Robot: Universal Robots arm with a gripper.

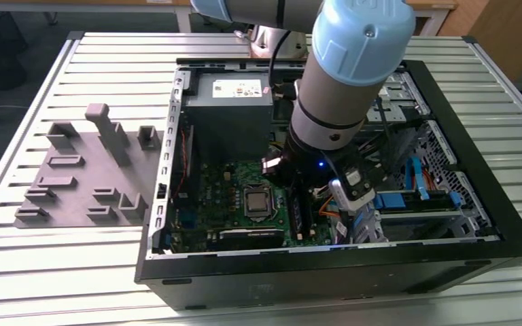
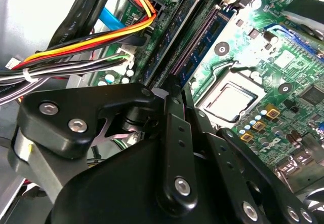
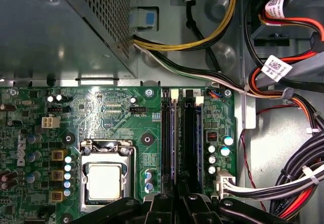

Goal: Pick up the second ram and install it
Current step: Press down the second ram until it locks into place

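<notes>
Inside open PC case [image 1: 506, 224], gripper [image 3: 178, 193] pressing second ram [image 3: 188, 143] into motherboard [image 3: 116, 112] slot, fingers clamping its edge; misalignment risking bent contacts, cracked board.

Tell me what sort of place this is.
Likely a robotics lab or test bench for computer assembly: an open computer case lies on a slatted metal table, a grey parts fixture sits beside it, and the robot arm reaches down over the green motherboard.
</notes>
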